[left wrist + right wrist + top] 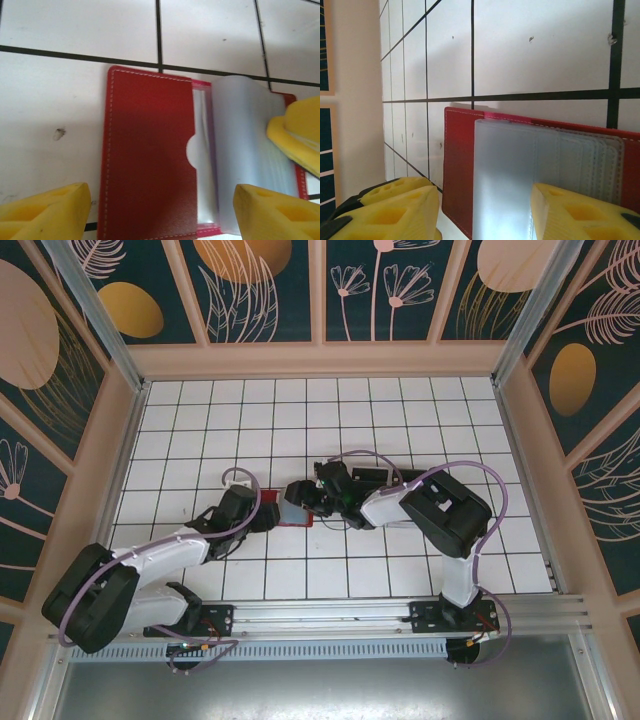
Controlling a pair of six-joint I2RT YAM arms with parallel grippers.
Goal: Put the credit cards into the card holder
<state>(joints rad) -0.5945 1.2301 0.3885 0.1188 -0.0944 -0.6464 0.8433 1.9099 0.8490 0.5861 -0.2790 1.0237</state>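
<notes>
Card holder [150, 160], opened flat for loading: my left claw [162, 195] gapes above; right claw [480, 192], jaws parted, steadies clear sleeves [245, 145].

The card holder [150, 160] shows a grained, matt red leather-look cover with pale stitching; its sleeves [250, 145] are clear, slightly frosted plastic. The desk [75, 25] gleams, smooth glossy tiles.

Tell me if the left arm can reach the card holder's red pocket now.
Likely yes: the left gripper hovers open above the card holder, pocket side bare; right gripper over the sleeves.
</notes>
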